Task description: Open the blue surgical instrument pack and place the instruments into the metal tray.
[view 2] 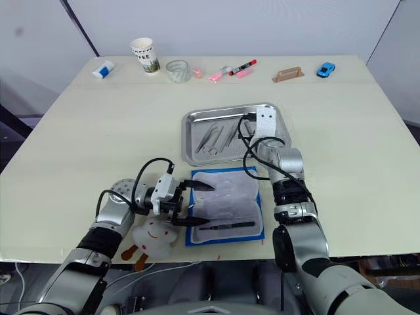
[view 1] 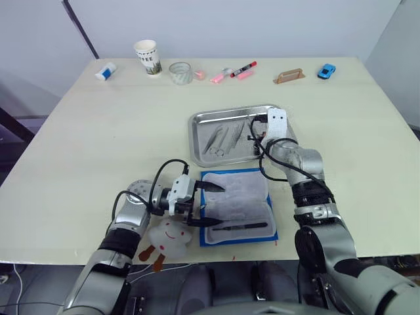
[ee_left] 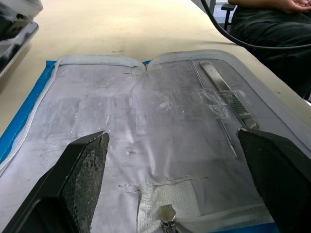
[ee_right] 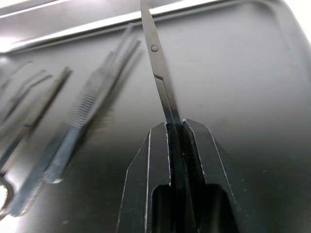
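Steel scissors (ee_right: 158, 73) clenched in right hand (ee_right: 177, 127) over metal tray (view 1: 197, 125); left hand (view 1: 209, 205) released.

Tray (view 1: 197, 128): mid-table, several instruments (view 1: 220, 139) lying in its left half. Right gripper (ee_right: 176, 127) over tray's right half, scissors (ee_right: 158, 63) between its fingers. Pack (view 1: 252, 180): open, just in front of tray; two tools (view 1: 239, 226) along its near edge. Left gripper (view 1: 209, 205) at pack's left edge. Plush toy (view 1: 167, 237): left of pack, at table's front edge. Cup (view 1: 147, 57), markers (view 1: 241, 69), toy car (view 1: 326, 70): along far edge.

Robot test lab: prop-strewn table (view 1: 85, 131), bare walls.
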